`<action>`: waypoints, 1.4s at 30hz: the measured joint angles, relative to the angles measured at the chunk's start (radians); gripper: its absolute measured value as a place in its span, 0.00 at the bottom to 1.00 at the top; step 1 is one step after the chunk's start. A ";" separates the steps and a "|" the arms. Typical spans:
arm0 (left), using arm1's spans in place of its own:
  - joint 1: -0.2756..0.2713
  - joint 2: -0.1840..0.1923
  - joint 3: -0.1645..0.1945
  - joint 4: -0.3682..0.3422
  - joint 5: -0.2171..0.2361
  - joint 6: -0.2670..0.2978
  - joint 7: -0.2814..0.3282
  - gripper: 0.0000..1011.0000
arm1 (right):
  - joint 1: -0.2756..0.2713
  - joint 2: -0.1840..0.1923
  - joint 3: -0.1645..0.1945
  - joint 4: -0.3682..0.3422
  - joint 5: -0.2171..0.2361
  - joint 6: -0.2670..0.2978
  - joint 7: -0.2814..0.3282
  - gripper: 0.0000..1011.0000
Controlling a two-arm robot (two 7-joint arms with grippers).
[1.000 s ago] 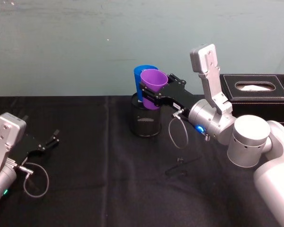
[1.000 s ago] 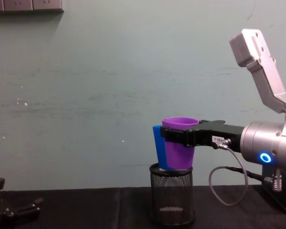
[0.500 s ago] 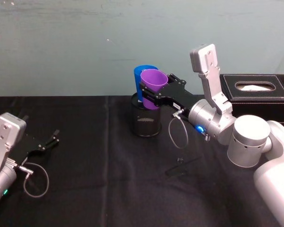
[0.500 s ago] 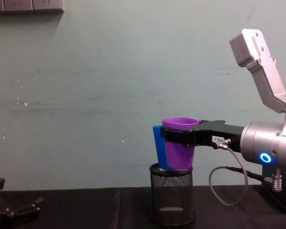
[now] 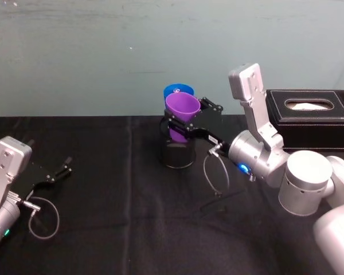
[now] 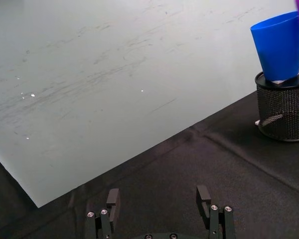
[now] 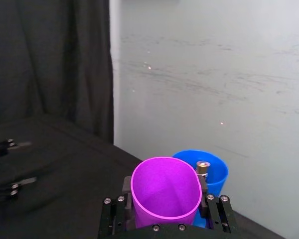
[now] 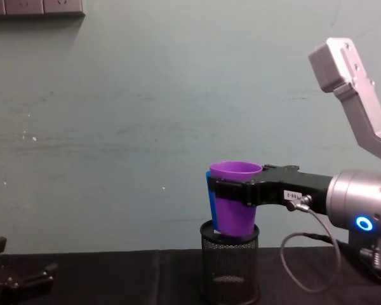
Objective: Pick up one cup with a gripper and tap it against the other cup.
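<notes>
A purple cup is held upright in the air over a black mesh holder, its base at the holder's rim. A blue cup stands on top of that holder just behind it, the two cup walls pressed close; whether they touch cannot be told. The right gripper is clamped on the purple cup below its lip, one flat jaw on each side. Its arm reaches in level from the right, a blue ring light glowing, with a grey link rising above. Bare black tablecloth lies open to the left and in front of the holder. A black tissue box sits to the right by the wall. The left gripper rests low at the left edge of the table, its fingers spread apart, well away from the cups. A pale green wall stands close behind the table.
</notes>
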 joint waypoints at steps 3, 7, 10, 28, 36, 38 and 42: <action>0.000 0.000 0.000 0.000 0.000 0.000 0.000 0.99 | -0.036 0.016 -0.003 -0.048 0.001 0.001 0.002 0.72; 0.000 0.000 0.000 0.000 0.000 0.000 0.000 0.99 | -0.091 0.037 -0.005 -0.110 0.001 -0.005 0.000 0.72; 0.000 0.000 0.000 0.000 0.000 0.000 0.000 0.99 | -0.144 0.056 -0.005 -0.160 -0.003 -0.023 -0.010 0.72; 0.000 0.000 0.000 0.000 0.000 0.000 0.000 0.99 | -0.346 0.082 0.023 -0.196 -0.029 -0.185 -0.029 0.72; 0.000 0.000 0.000 0.000 0.000 0.000 0.000 0.99 | -0.386 0.072 0.029 -0.170 -0.080 -0.264 -0.045 0.72; 0.000 0.000 0.000 0.000 0.000 0.000 0.000 0.99 | -0.391 0.066 0.033 -0.161 -0.090 -0.275 -0.049 0.72; 0.000 0.000 0.000 0.000 0.000 0.000 0.000 0.99 | -0.396 0.051 0.041 -0.138 -0.098 -0.289 -0.051 0.72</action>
